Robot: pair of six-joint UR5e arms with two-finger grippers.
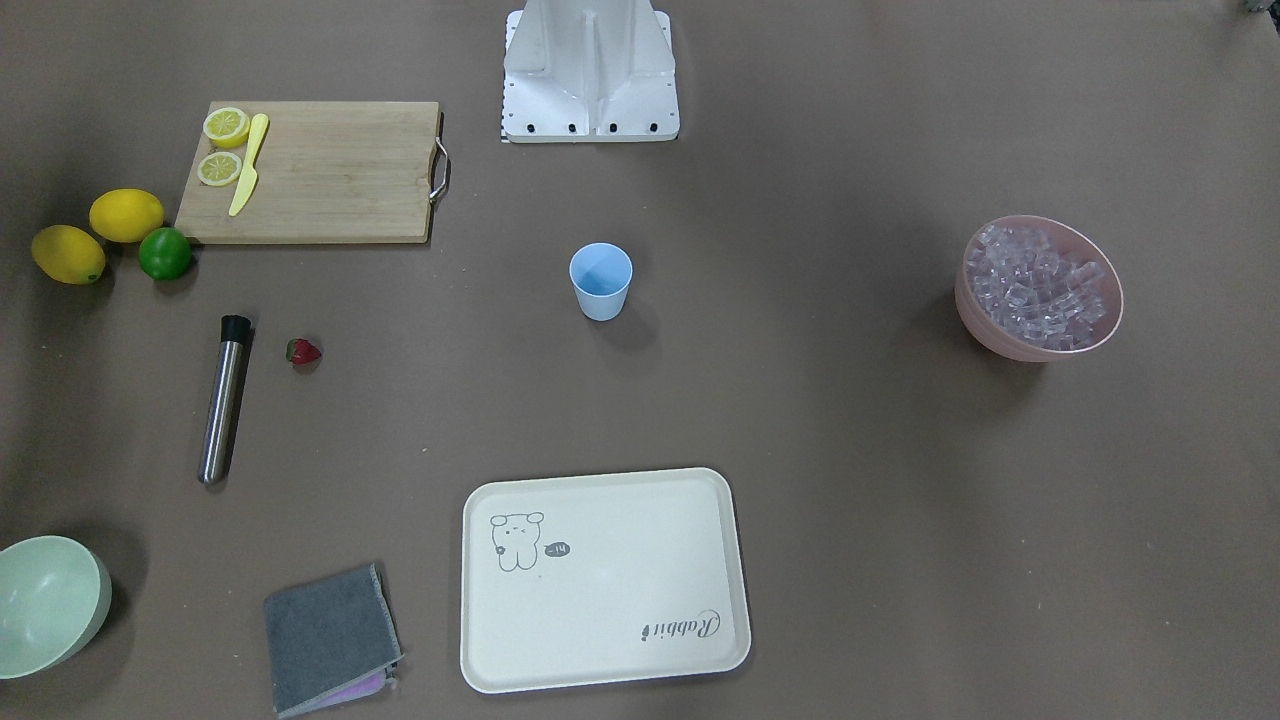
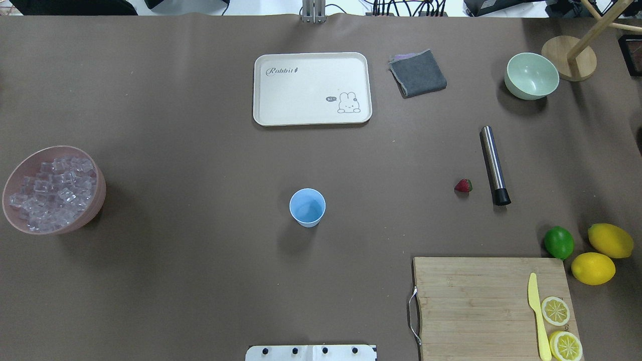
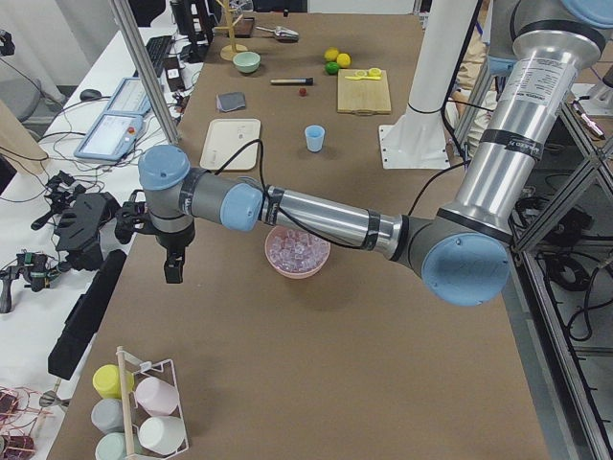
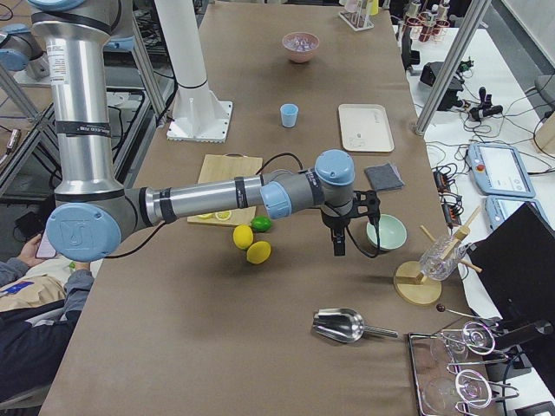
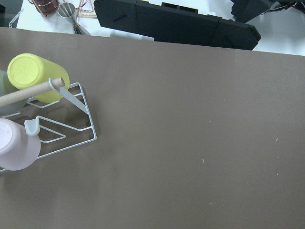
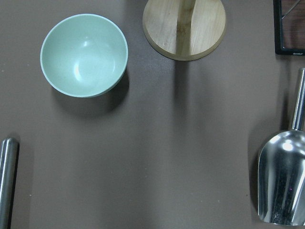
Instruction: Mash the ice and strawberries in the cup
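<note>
blue cup (image 3: 314,138) upright mid-table, well apart from left hand (image 3: 173,275)

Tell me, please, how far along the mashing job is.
Nothing looks done yet: the cup is empty, the strawberry lies on the table beside the steel muddler, and the ice is in the pink bowl. Nothing is in hand: the left arm and the right arm hover at the table's ends. Loading the cup and mashing remain.

Bare table (image 2: 200,240) on every side of the cup (image 2: 307,207)
Nearest obstacles: tray (image 2: 301,95) at 12 o'clock, cutting board (image 2: 476,306) at 4.
</note>
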